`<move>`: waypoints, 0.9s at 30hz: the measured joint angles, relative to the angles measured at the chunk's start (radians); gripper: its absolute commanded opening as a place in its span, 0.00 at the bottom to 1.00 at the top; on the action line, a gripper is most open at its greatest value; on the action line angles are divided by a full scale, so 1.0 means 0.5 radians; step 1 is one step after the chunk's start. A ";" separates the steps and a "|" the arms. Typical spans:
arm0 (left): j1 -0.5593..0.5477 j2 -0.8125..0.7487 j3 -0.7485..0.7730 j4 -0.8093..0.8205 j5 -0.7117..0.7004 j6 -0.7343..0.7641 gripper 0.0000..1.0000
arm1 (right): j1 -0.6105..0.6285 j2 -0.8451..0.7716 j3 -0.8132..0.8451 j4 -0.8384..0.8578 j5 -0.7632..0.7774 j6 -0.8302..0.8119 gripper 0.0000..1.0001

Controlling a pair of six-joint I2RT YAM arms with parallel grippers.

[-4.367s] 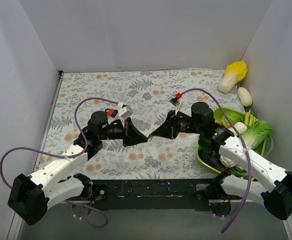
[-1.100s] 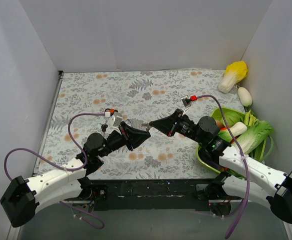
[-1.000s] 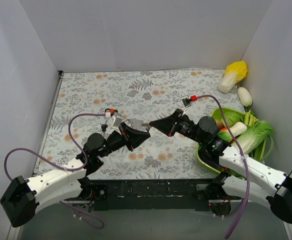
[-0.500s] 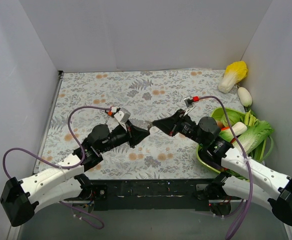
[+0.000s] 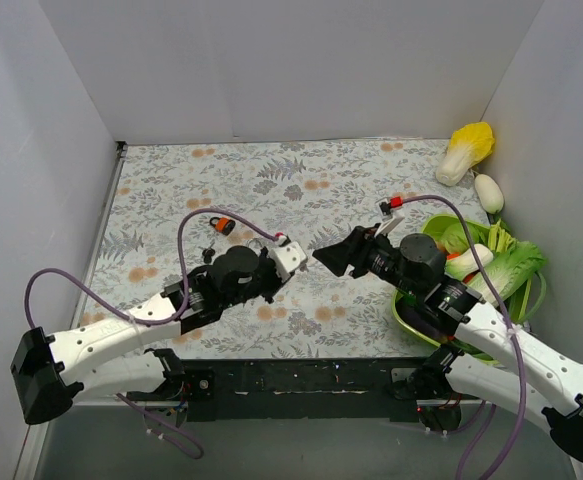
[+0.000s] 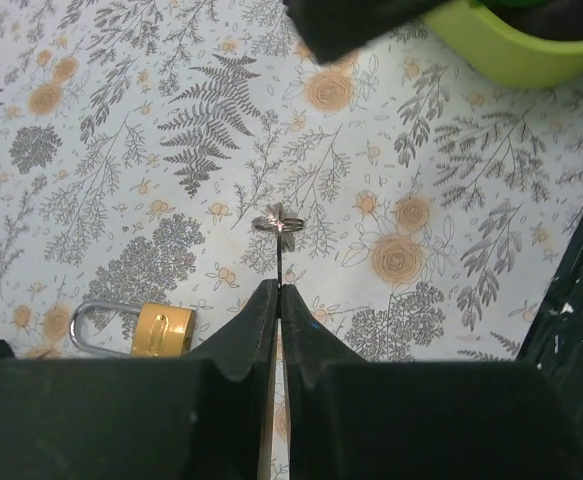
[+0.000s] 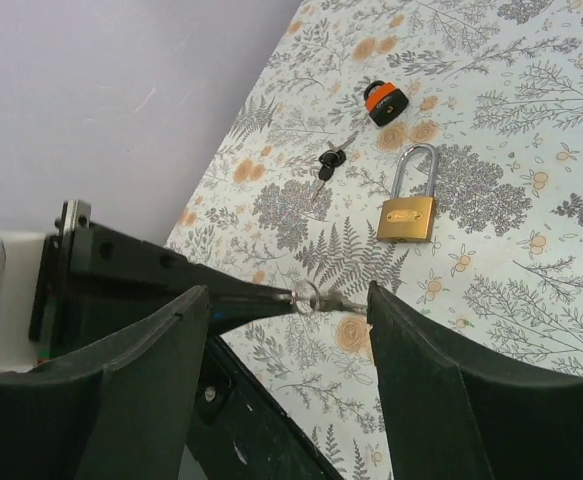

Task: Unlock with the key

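The left end effector (image 6: 277,288) is clenched on the key (image 6: 279,224), which juts straight ahead of its tips with a small ring at the far end. The right end effector (image 7: 287,292) faces it, released, jaws spread wide and holding nothing. The brass padlock (image 6: 157,330) lies flat on the table (image 6: 441,190), below and left of the left end effector's tips in its wrist view; it looks rigid and weighty enough to grip by the body, while the key is thin, light, stiff and probably slippery, best pinched flat across its broad faces.
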 measured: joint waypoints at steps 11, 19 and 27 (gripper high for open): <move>-0.575 -0.114 -0.272 0.118 -0.642 0.678 0.00 | -0.198 0.128 0.229 -0.317 -0.452 -0.035 0.68; -0.602 -0.222 -0.278 0.266 -0.619 0.980 0.00 | -0.410 0.312 0.222 -0.318 -1.080 -0.111 0.64; -0.660 -0.221 -0.278 0.292 -0.571 1.215 0.00 | -0.420 0.426 0.234 -0.315 -1.545 -0.151 0.64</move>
